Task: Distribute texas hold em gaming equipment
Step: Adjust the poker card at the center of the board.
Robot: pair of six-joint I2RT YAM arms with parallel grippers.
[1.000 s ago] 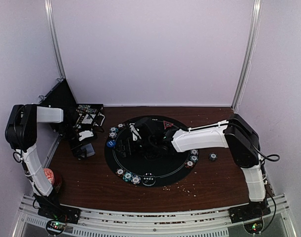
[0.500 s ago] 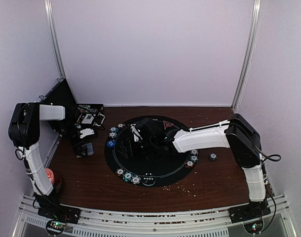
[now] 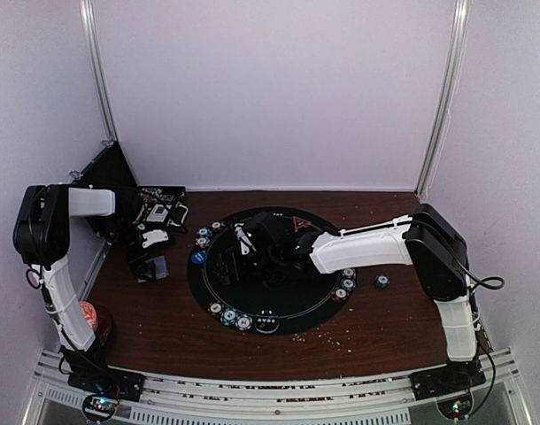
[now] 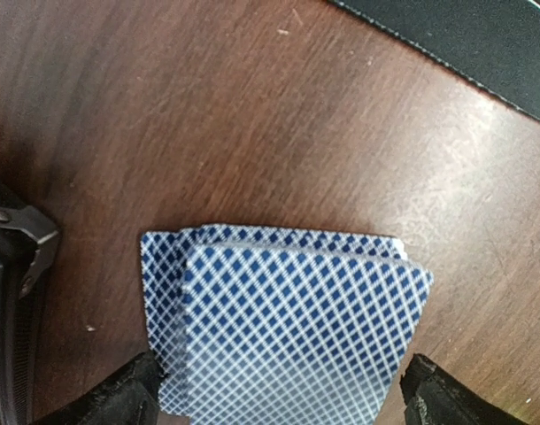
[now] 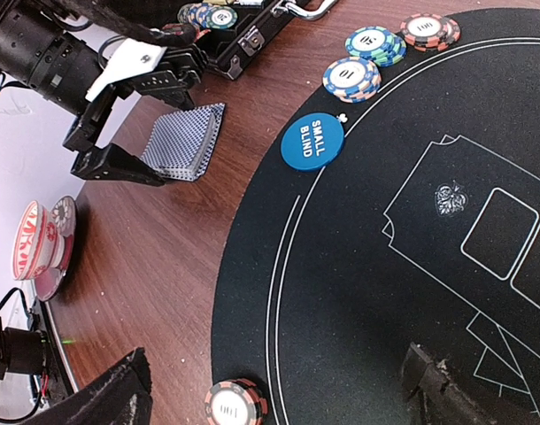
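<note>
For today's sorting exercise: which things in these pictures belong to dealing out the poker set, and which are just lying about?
Belong to the job:
card deck; blue small-blind button; striped chip stacks; red triangle marker; round black mat.

Just lying about:
red-and-white round container; crumbs.

Probably a lab booth (white panels [image 3: 270,88], aluminium rails [image 3: 252,396]).

A brown wooden bench [image 3: 394,328] carries a round black mat [image 3: 292,305] at its middle. An open black case [image 3: 106,177] stands in the far left corner. A red and white bowl [image 3: 88,316] sits by the left edge, towards the near corner
</note>
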